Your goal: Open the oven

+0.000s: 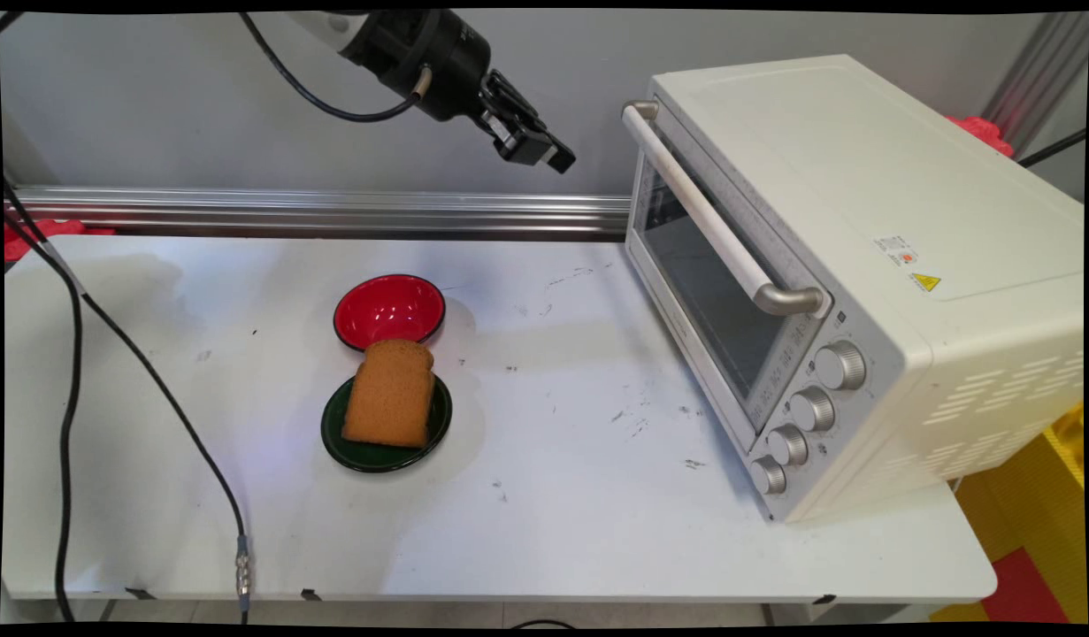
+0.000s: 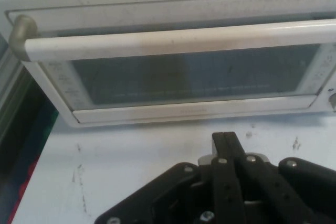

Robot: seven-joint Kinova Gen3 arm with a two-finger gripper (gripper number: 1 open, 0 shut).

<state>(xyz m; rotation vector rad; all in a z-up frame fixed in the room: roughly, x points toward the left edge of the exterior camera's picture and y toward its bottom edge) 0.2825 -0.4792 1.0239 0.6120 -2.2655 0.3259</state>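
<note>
The gripper [image 1: 551, 156] hangs high above the table [image 1: 553, 531], its two fingers pressed together on nothing, aimed at the toaster oven [image 1: 862, 265] at its 3 o'clock. The oven's door is closed, its handle [image 2: 178, 39] facing the hand. Bread [image 1: 390, 393] sits on a green plate [image 1: 376, 456], a red bowl [image 1: 389, 310] at its 12 o'clock

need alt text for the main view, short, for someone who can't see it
A black gripper, fingers shut, hangs high over a white table, pointing toward a closed white toaster oven on the right. Near the middle, a slice of bread lies on a dark green plate, beside an empty red bowl.
</note>
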